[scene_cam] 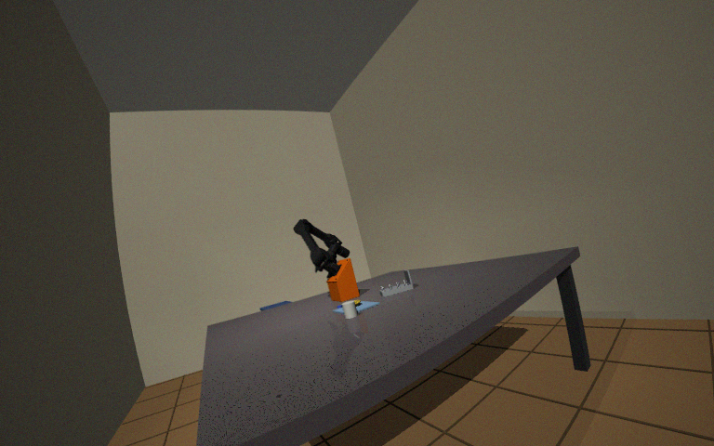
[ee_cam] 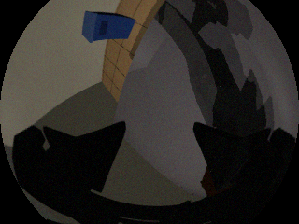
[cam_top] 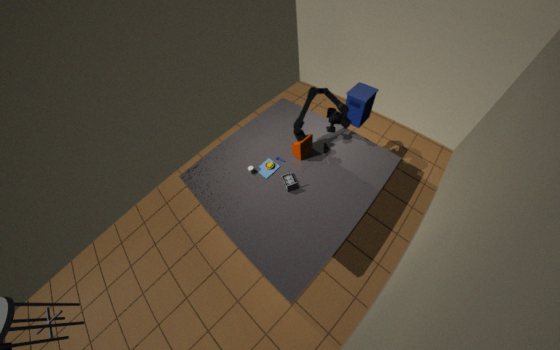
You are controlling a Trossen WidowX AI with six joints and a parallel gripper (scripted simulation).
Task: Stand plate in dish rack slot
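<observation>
Claw [cam_top: 331, 128] is spread wide with nothing between the fingers. In the wrist view both dark fingers frame bare counter and a strip of tiled floor. The arm [cam_top: 307, 105] is folded up near the far edge of the counter [cam_top: 289, 230], claw hanging above the surface next to the blue box [cam_top: 361, 103].

Plate [cam_top: 269, 165] is yellow, lying flat on a light blue mat [cam_top: 268, 168] toward the middle of the counter, well apart from the claw. A white cup [cam_top: 251, 168] stands just beside the mat's edge, and a small blue utensil [cam_top: 280, 159] lies just off the mat on the arm's side.

Dish rack [cam_top: 290, 181] is grey, sits on the counter near the mat, and is separate from the plate. I can't make out anything in its slots at this size. An orange box [cam_top: 302, 147] stands at the arm's base.
</observation>
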